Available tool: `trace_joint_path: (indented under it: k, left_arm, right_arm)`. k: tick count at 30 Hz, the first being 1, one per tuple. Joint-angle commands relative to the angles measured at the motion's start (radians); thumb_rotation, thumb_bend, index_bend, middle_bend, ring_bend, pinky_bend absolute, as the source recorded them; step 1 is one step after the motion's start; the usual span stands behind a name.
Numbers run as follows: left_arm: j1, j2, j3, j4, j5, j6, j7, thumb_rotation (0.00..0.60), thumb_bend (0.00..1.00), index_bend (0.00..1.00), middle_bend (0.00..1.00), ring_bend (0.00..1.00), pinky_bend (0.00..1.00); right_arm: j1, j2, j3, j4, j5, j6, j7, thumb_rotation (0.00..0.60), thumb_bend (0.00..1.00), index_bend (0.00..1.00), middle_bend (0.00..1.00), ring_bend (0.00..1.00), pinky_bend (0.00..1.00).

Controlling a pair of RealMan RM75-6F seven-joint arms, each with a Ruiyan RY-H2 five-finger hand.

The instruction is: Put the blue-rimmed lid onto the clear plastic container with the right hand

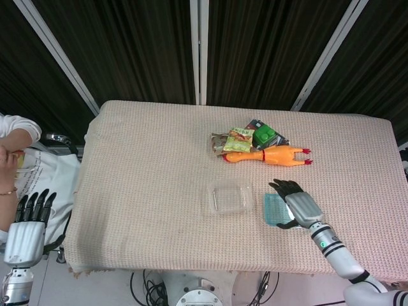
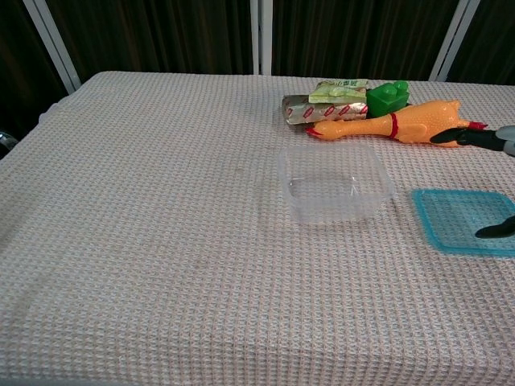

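The clear plastic container (image 1: 229, 197) (image 2: 334, 186) stands open-topped near the table's middle. To its right the blue-rimmed lid (image 1: 275, 209) (image 2: 460, 220) lies flat on the cloth. My right hand (image 1: 298, 205) hovers over the lid's right part with fingers spread and nothing in it. In the chest view only its dark fingers (image 2: 481, 138) and thumb tip (image 2: 497, 231) poke in from the right edge. My left hand (image 1: 28, 220) hangs off the table's left side, fingers straight and apart, holding nothing.
A rubber chicken (image 1: 274, 155) (image 2: 386, 125), a green block (image 1: 264, 135) (image 2: 386, 97) and snack packets (image 1: 233, 140) (image 2: 322, 100) lie behind the container. A seated person (image 1: 16, 153) is at the far left, beside the table.
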Motion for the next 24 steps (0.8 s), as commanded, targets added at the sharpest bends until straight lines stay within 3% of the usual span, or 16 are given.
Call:
trace_joint_path:
  k: [1, 24]
  left_arm:
    - [-0.003, -0.002, 0.003, -0.004, 0.007, -0.002, 0.006, 0.6, 0.04, 0.06, 0.02, 0.0, 0.0]
    - [0.006, -0.002, 0.004, -0.022, 0.01, 0.005, 0.034, 0.6, 0.04, 0.06, 0.02, 0.0, 0.0]
  right_arm:
    - [-0.009, 0.03, -0.026, 0.003, 0.039, -0.038, -0.004, 0.6, 0.0, 0.0, 0.1, 0.0, 0.0]
    - [0.031, -0.063, -0.027, 0.137, 0.08, -0.116, -0.009, 0.6, 0.0, 0.0, 0.11, 0.0, 0.0]
